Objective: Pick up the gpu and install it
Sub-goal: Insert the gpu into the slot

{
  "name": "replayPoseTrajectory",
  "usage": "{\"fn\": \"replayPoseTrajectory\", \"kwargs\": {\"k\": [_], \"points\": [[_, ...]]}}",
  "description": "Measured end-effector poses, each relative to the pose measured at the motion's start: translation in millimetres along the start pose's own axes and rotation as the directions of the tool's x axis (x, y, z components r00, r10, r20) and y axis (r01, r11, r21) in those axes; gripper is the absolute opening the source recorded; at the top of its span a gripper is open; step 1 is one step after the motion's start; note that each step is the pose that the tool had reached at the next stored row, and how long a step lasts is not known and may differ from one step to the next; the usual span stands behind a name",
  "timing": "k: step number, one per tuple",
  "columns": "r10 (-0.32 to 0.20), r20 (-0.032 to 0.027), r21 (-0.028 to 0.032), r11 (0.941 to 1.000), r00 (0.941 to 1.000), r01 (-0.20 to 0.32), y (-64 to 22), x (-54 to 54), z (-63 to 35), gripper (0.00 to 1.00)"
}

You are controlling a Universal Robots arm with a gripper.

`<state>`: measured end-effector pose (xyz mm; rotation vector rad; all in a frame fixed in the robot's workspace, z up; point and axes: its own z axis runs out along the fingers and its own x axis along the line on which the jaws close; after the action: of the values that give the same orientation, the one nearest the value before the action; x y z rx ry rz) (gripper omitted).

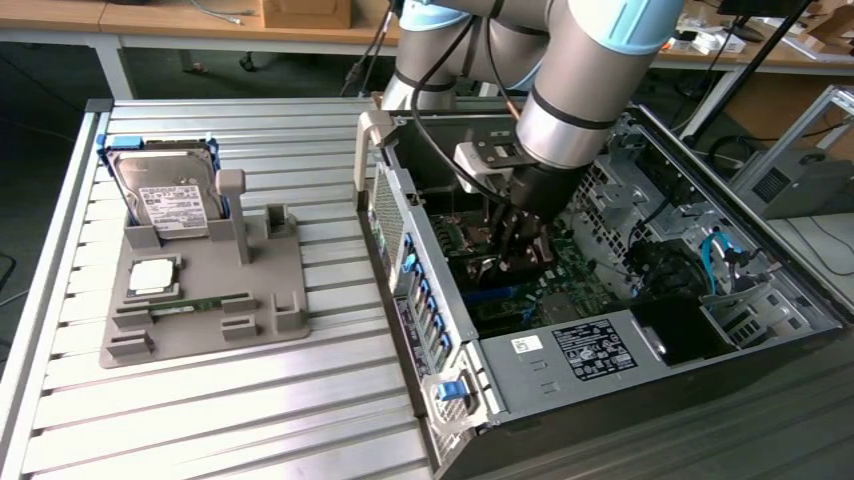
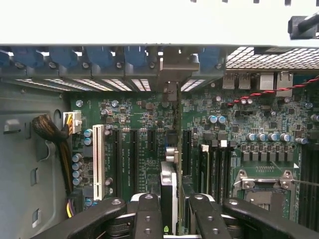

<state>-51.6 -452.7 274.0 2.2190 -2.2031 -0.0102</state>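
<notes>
Slatted aluminium table [image 1: 267, 400], with desks along the far wall. Near the table's left edge, a grey fixture tray [image 1: 200, 310] carries an upright hard drive [image 1: 167, 195], a processor [image 1: 154, 277] and a memory stick [image 1: 200, 303]. At the exterior view's right, the open computer case [image 1: 534, 360] exposes the motherboard [image 2: 134, 124]. The gripper [image 2: 169, 206], inside the case, is clamped on the gpu [image 2: 169, 169], held edge-on directly above the motherboard's slots.
</notes>
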Motion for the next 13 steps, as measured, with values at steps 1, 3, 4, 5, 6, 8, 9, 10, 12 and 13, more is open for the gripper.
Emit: {"fn": "replayPoseTrajectory", "kwargs": {"k": [1,3,4,5,6,8,9,10,12,13], "points": [[0.000,0.0000,0.0000,1.0000,1.0000,0.000,0.0,0.5,0.3,0.27],[0.000,0.0000,0.0000,1.0000,1.0000,0.000,0.0,1.8,1.0,0.27],[0.001,0.0002,0.0001,1.0000,1.0000,-0.001,0.0,2.3,1.7,0.27],[0.001,0.0002,0.0001,1.0000,1.0000,-0.001,0.0,2.7,2.2,0.27],[0.001,0.0001,-0.0001,1.0000,1.0000,-0.001,0.0,3.1,2.7,0.27],[0.001,0.0000,-0.0001,1.0000,1.0000,-0.001,0.0,3.6,3.4,0.27],[0.001,0.0000,-0.0001,1.0000,1.0000,-0.001,0.0,3.9,3.7,0.27],[0.002,-0.0002,-0.0002,1.0000,1.0000,-0.002,0.0,4.0,3.8,0.27],[0.002,-0.0015,-0.0003,1.0000,1.0000,-0.002,0.0,4.1,3.8,0.27],[0.003,-0.0014,-0.0002,1.0000,1.0000,-0.003,0.0,4.1,4.0,0.27]]}}
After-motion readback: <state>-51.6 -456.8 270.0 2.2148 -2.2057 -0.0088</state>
